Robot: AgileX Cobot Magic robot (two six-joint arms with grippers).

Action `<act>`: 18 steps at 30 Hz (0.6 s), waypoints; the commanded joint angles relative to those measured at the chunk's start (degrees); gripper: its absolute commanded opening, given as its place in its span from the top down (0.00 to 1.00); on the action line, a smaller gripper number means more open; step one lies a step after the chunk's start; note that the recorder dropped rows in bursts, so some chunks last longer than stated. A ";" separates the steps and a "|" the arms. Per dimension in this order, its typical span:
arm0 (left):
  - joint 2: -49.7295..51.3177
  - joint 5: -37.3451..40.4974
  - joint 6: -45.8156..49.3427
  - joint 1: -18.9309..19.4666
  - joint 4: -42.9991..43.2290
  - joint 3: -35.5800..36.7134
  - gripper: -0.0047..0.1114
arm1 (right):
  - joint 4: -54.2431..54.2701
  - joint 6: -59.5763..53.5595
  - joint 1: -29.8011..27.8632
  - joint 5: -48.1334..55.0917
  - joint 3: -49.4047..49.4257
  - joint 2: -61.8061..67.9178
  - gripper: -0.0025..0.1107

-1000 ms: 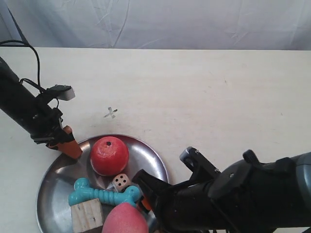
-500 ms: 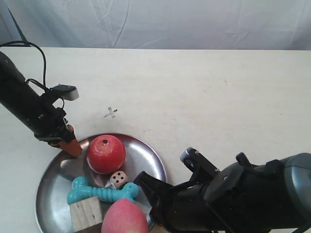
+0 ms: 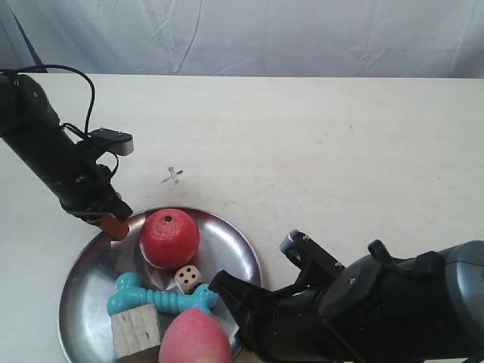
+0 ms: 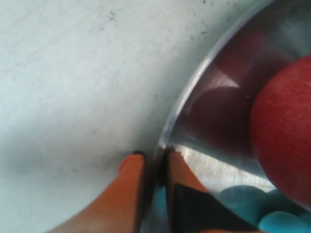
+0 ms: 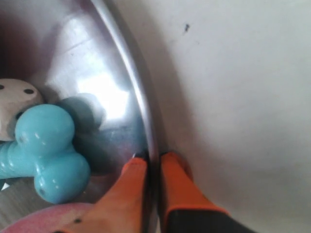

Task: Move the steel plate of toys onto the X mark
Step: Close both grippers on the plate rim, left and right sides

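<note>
The steel plate lies at the front left of the table, holding a red ball, a small die, a teal bone, a wooden cube and a pink egg-shaped ball. My left gripper is shut on the plate's rim, one finger inside and one outside; it shows at the exterior view's left. My right gripper is shut on the rim on the opposite side, near the bone. The X mark is on bare table just beyond the plate.
A pale curtain hangs behind the table's far edge. The right arm's bulky black body fills the front right corner. A black cable loops over the left arm.
The left gripper and arm have shifted slightly rightward but the plate and the toys inside are about where they were. Both grippers stay shut on the rim.
</note>
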 commanded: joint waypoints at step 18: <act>-2.53 2.69 -10.07 -2.21 -4.76 1.36 0.96 | -2.33 -0.18 -0.79 -3.24 -0.32 -2.16 0.99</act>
